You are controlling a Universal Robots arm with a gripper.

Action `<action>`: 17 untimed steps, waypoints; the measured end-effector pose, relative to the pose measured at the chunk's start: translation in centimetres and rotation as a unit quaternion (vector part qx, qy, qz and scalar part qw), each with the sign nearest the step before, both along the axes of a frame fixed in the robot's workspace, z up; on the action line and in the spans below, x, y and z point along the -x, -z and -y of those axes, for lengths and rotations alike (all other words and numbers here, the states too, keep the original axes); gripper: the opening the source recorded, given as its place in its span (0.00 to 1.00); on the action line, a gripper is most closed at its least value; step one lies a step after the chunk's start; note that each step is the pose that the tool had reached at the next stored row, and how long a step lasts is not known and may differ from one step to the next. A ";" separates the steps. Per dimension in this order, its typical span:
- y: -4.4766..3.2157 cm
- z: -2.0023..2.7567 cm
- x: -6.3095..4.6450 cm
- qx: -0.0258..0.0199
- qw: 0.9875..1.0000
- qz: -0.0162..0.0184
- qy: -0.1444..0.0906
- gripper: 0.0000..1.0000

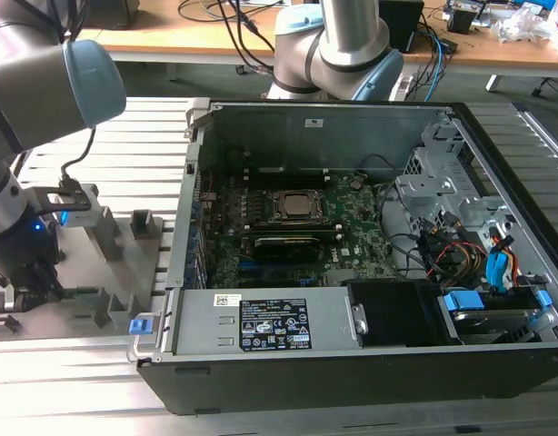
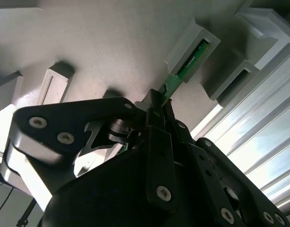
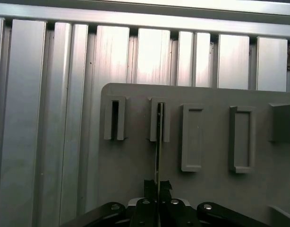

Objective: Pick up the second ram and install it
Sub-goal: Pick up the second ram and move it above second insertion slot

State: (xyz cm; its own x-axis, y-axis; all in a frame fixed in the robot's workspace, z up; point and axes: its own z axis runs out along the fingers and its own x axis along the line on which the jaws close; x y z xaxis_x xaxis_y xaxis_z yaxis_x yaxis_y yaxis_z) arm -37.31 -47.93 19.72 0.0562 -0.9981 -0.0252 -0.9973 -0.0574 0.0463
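The second ram (image 2: 188, 63), a thin green stick, stands on edge with its far end seated in a grey slotted holder (image 2: 192, 46) and its near end between the fingertips of the tool (image 2: 160, 101). In the first wrist view the stick (image 3: 159, 142) appears edge-on, running straight from the holder (image 3: 153, 120) to the tool (image 3: 157, 185), whose fingers are drawn in tight against both faces of the board, pinching it. The holder is one of a row rising from a grey fixture plate (image 3: 131, 165) that lies on the ribbed aluminium bench (image 3: 41, 118). In the exterior view the tool (image 1: 26, 292) hangs over that plate (image 1: 124, 272) at the exterior view's left, well apart from the open computer case (image 1: 352, 381) and its motherboard (image 1: 352, 218).
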 end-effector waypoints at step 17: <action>-1.01 0.00 0.0 0.000 1.000 0.000 0.000 0.14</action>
